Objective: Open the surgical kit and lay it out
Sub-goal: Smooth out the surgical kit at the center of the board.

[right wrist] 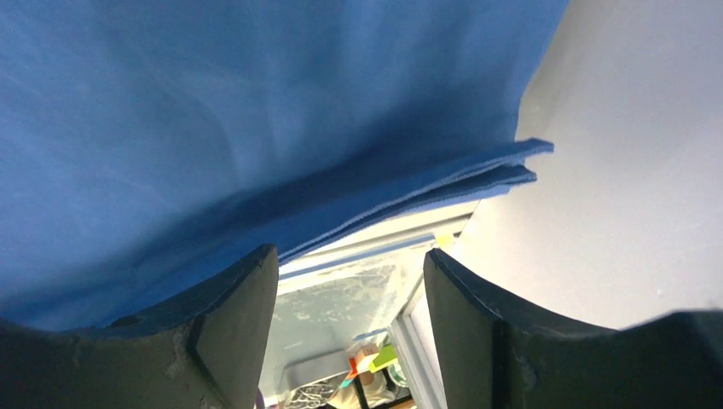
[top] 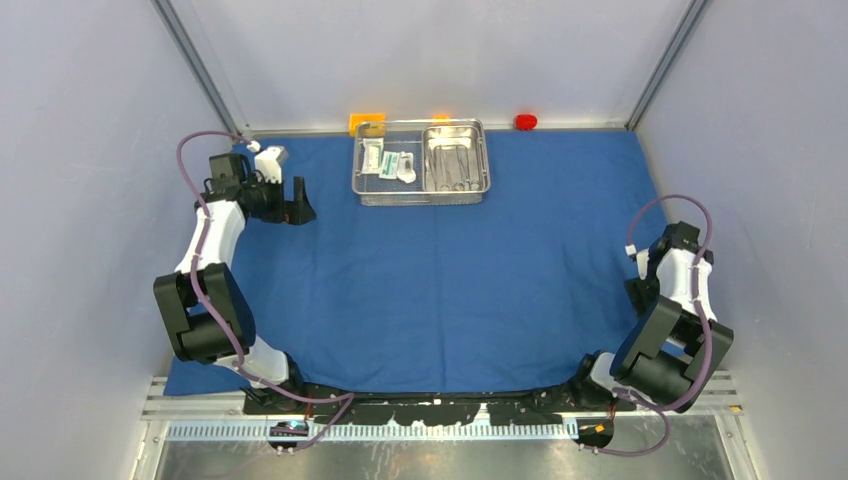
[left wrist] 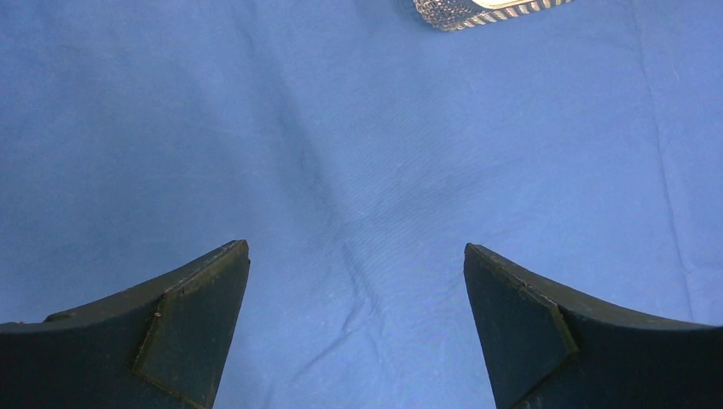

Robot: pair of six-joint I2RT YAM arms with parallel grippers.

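Blue cloth (top: 450,290), the wrap of the surgical kit, is seen spread nearly flat, so the opening step is judged done and the laying out not yet begun. The wire-mesh basket (top: 420,200) stands on the cloth at its far edge, about midway across. Inside it, the steel tray (top: 455,131) sits in the right part with the slim metal instruments (top: 452,172) lying in it. The white packets (top: 388,160) lie in the left part. Nothing has been taken out.

The left claw (left wrist: 356,256) is held over bare cloth, to the left of the basket, whose corner shows at the top of the left wrist view. Its jaws are wide apart and nothing is between them. The right claw (right wrist: 349,256) is at the cloth's right border, close to the side wall. Its jaws are apart too and nothing is clamped. The layered edge of the cloth is seen just beyond its fingertips.

Several risks can be judged from here. If the right claw were shut on that edge and drawn back, the whole wrap could be dragged, and the basket shifted or tipped with it. If only one layer were caught, folds could be raised. The wall beside that arm could be struck. The instruments lie flat and thin, so they could be missed or dropped. A fingertip could also be snagged in the mesh.
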